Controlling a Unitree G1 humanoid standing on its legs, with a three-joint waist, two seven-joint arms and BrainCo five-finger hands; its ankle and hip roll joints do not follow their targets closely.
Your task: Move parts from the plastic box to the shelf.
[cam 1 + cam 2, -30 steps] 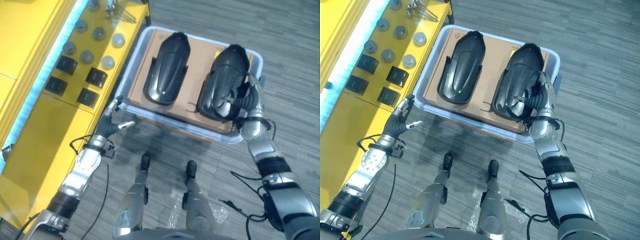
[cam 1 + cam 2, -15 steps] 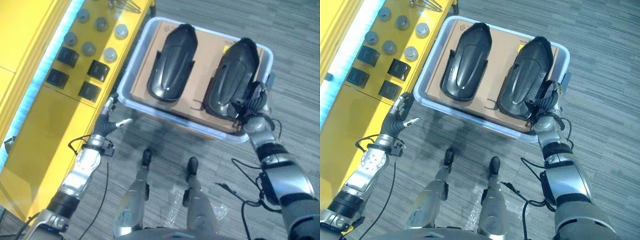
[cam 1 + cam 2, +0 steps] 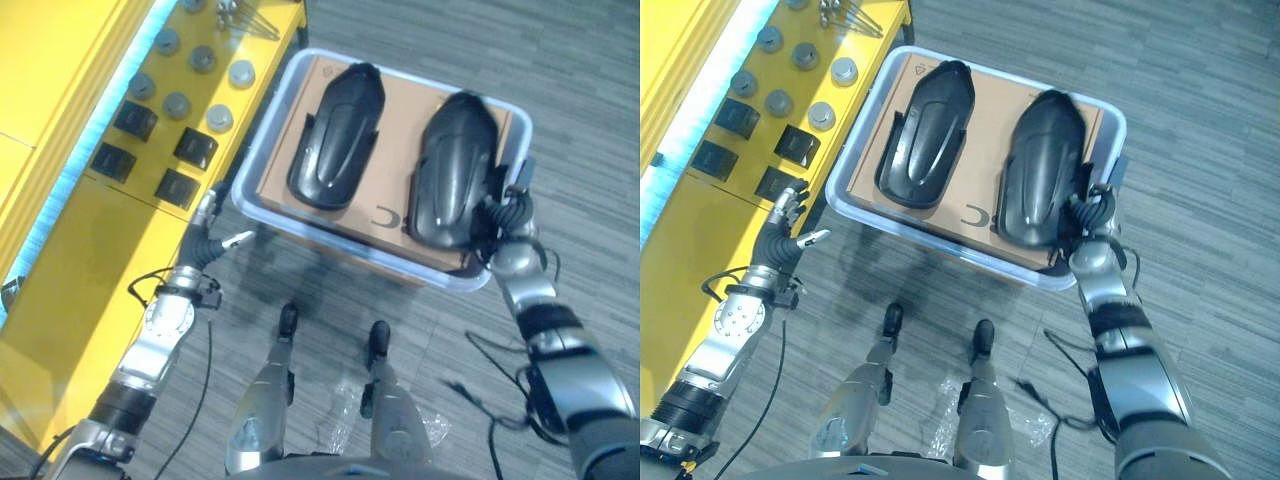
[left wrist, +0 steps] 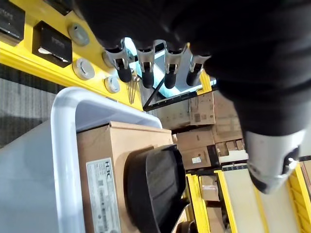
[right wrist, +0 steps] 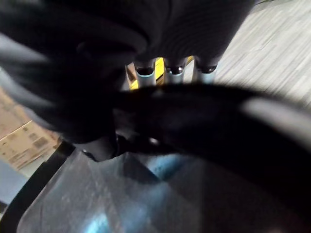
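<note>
Box [image 3: 262, 160] sits on the floor beside the yellow shelf [image 3: 90, 230], with two black parts on cardboard [image 3: 395, 150] inside — left part [image 3: 337, 137] nearer the shelf, right part [image 3: 455, 170] on the far side. Right hand [image 3: 500, 205] is at the right part's near end by the box's rim, fingers curled over its edge — gripping it. Left hand [image 3: 213, 240] hovers between box and shelf, fingers loosely spread, holding nothing.
</note>
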